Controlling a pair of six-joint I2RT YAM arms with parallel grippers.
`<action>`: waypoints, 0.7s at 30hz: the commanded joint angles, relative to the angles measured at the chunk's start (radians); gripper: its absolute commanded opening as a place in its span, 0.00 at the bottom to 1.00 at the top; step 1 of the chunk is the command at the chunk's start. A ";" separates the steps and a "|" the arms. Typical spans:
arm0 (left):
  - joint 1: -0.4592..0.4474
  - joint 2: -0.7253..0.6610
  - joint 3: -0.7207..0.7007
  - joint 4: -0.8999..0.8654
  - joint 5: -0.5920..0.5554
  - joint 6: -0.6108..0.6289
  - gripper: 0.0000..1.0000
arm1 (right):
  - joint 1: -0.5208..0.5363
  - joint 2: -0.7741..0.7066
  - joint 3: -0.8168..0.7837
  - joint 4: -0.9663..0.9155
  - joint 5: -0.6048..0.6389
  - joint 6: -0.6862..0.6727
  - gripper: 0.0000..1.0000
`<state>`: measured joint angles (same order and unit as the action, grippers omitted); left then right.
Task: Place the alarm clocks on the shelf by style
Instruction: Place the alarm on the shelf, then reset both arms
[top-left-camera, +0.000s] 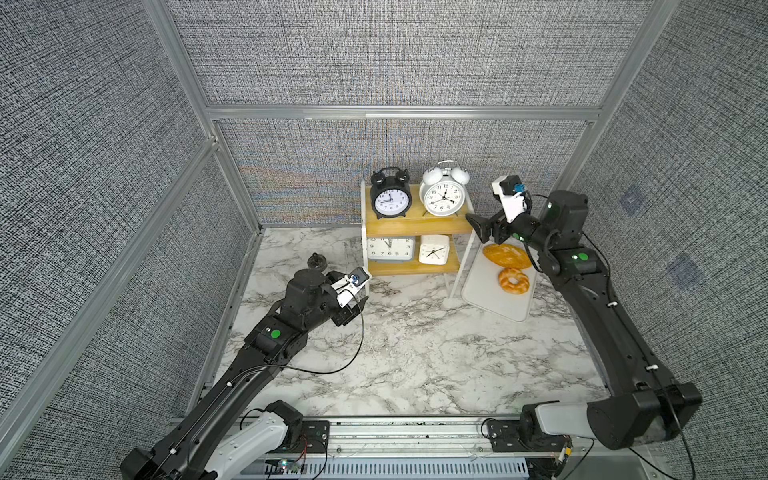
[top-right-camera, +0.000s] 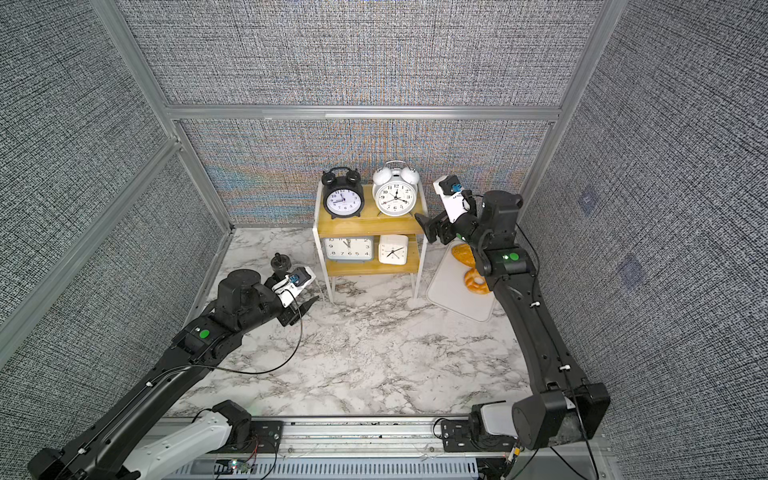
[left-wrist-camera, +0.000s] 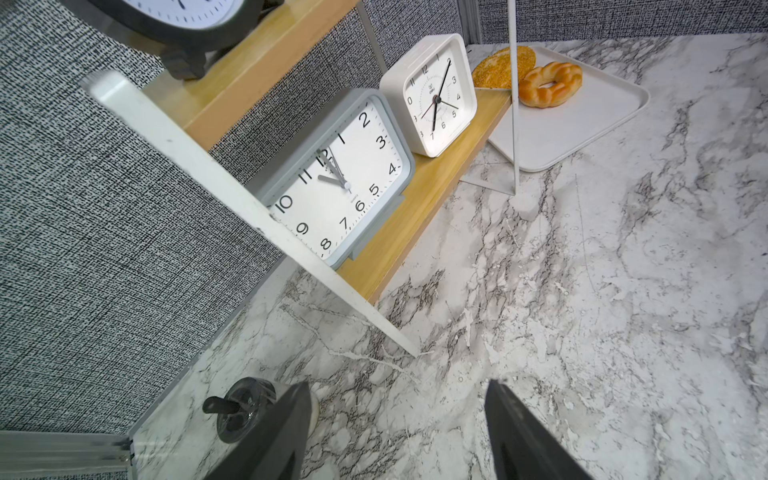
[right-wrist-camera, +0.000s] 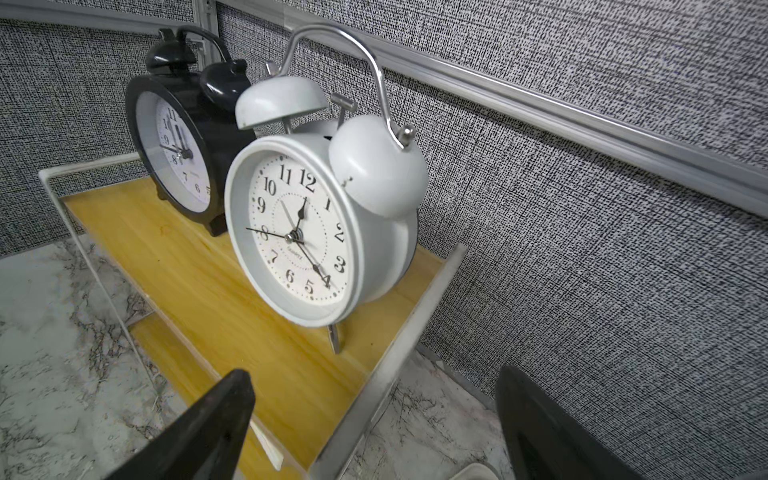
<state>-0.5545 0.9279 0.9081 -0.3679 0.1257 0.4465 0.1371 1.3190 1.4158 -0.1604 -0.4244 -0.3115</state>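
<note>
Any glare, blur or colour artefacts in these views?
In both top views, rainbow moiré bands cross the back wall; in the right wrist view, the white twin-bell clock is sharp, the shelf rail soft, a reflection on the black clock.

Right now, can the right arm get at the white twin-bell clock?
Probably yes: the right gripper stands open just off the end of the shelf, facing the white twin-bell clock, with only the end rail between them.

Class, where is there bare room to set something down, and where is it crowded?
Bare: the tabletop between left arm and right arm, in front of the shelf. Crowded: each board holds two clocks; the tray beside it holds bread.
</note>
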 joint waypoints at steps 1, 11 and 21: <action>0.000 -0.012 -0.013 0.050 -0.040 -0.017 0.72 | 0.000 -0.070 -0.082 0.098 0.089 0.041 0.95; 0.001 -0.048 -0.111 0.208 -0.296 -0.097 0.79 | -0.001 -0.329 -0.508 0.323 0.385 0.191 0.96; 0.042 -0.153 -0.346 0.495 -0.725 -0.236 0.99 | -0.031 -0.452 -0.894 0.556 0.713 0.248 0.99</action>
<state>-0.5251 0.7971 0.5957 -0.0017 -0.4454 0.2783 0.1150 0.8864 0.5785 0.2539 0.1589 -0.1017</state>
